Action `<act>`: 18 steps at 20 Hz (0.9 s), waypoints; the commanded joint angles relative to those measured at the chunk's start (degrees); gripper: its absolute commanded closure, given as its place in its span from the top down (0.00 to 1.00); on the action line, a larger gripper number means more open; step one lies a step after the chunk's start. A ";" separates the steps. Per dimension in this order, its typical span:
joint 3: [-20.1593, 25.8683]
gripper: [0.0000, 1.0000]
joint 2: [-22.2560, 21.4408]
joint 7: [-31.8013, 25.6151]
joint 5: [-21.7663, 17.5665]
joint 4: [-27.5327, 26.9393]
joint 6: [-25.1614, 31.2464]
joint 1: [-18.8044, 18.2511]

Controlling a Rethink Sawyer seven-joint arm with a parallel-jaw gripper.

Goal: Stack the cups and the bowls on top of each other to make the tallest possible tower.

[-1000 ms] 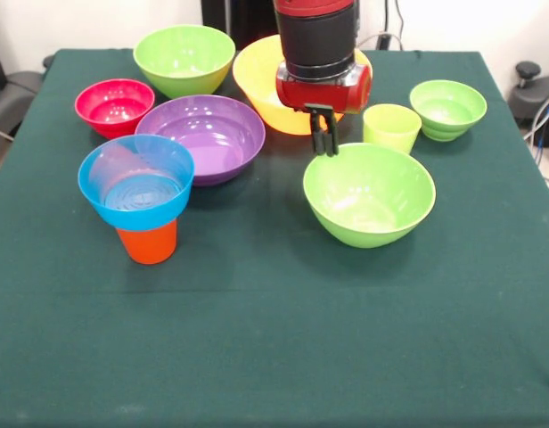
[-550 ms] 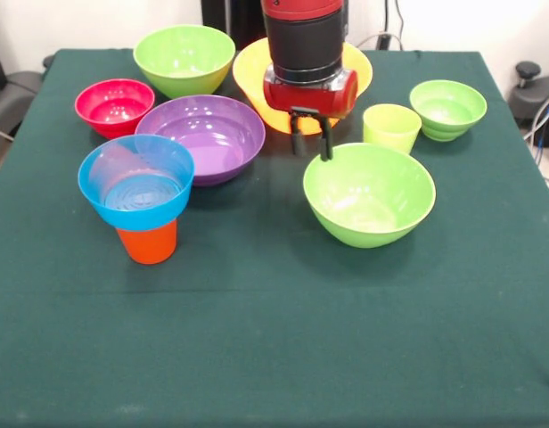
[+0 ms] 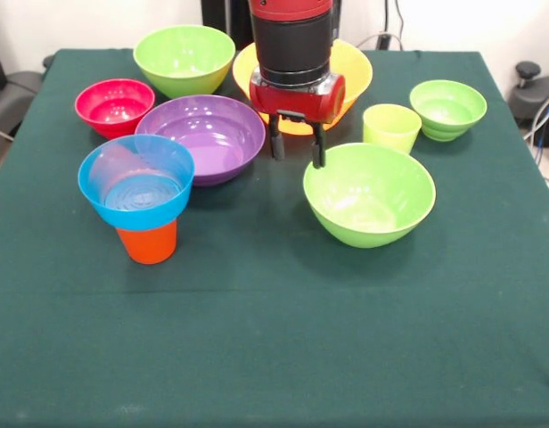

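A blue bowl (image 3: 136, 180) rests upright on an orange cup (image 3: 148, 242) at the left front, forming a short tower. My gripper (image 3: 297, 151) hangs open and empty between the purple bowl (image 3: 208, 135) and the large lime green bowl (image 3: 369, 193), just in front of the yellow bowl (image 3: 350, 69), which the arm partly hides. A lime green cup (image 3: 391, 127) stands right of the gripper. Farther back are a lime green bowl (image 3: 184, 58), a magenta bowl (image 3: 114, 105) and a small lime green bowl (image 3: 447, 108).
The dark green tablecloth (image 3: 274, 339) covers the whole table. A black object (image 3: 535, 89) and cables lie off the table's right edge.
The gripper has moved left, away from the large lime green bowl's rim, and its fingers have spread from shut to open. The bowls and cups have not moved.
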 commanded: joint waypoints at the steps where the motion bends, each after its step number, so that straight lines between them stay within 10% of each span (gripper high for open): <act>1: -0.64 1.00 3.18 -1.30 -3.04 -2.44 0.81 1.22; 18: -4.97 1.00 6.39 0.03 -6.82 -4.26 -3.92 7.48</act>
